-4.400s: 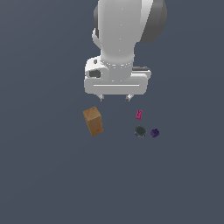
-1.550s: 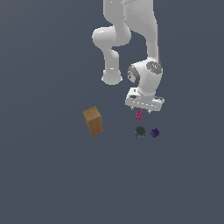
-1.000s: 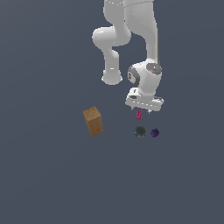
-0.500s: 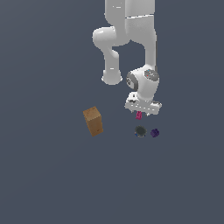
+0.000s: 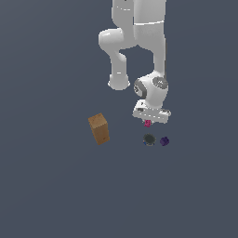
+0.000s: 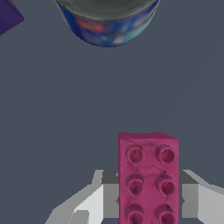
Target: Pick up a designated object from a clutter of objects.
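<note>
White two-finger gripper (image 5: 148, 122) low over the grey floor (image 5: 56, 186), fingers (image 6: 94, 202) closed against the tiny magenta-pink studded brick (image 6: 148, 177), near the dark round can (image 5: 148, 139) and small purple object (image 5: 164, 141). Tan-brown cardboard box (image 5: 99, 128) well apart, toward the exterior view's left.

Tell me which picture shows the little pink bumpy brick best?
The wrist view: the pink brick fills much of the frame, studs clearly visible, sitting between the pincer's fingers. In the exterior view it is only a tiny pink speck under the pincer.
</note>
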You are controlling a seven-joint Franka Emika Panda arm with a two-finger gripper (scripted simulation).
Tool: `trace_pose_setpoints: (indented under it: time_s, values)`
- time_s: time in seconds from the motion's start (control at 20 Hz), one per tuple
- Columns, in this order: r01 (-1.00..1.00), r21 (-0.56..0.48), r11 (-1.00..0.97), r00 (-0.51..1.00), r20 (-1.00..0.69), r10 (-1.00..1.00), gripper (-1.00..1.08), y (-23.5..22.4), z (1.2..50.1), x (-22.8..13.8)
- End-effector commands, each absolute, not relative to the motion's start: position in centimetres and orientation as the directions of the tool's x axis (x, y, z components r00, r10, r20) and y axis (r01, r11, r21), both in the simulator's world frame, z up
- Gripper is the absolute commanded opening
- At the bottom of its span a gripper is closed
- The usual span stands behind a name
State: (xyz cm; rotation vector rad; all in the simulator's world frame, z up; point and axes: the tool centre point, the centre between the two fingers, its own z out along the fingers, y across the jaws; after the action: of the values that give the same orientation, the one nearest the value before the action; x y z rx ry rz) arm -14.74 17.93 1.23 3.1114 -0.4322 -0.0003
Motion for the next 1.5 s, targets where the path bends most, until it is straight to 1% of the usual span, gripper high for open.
trace_pose_setpoints:
  time_s: [0.0, 0.45, 0.75, 1.1, 1.45]
  values:
    - [-0.273, 0.0, -0.962, 0.962, 0.0, -0.273, -1.0, 17.9, 1.2, -14.7]
    - [-0.272, 0.0, -0.962, 0.962, 0.0, -0.272, -1.0, 17.9, 1.3, -14.7]
    - [-0.272, 0.0, -0.962, 0.962, 0.0, -0.272, -1.0, 16.9, 2.1, -14.0]
    - [-0.272, 0.001, -0.962, 0.962, 0.0, -0.272, -1.0, 14.1, 4.5, -12.3]
    - [-0.272, -0.001, -0.962, 0.962, -0.001, -0.272, -1.0, 9.8, 8.2, -9.6]
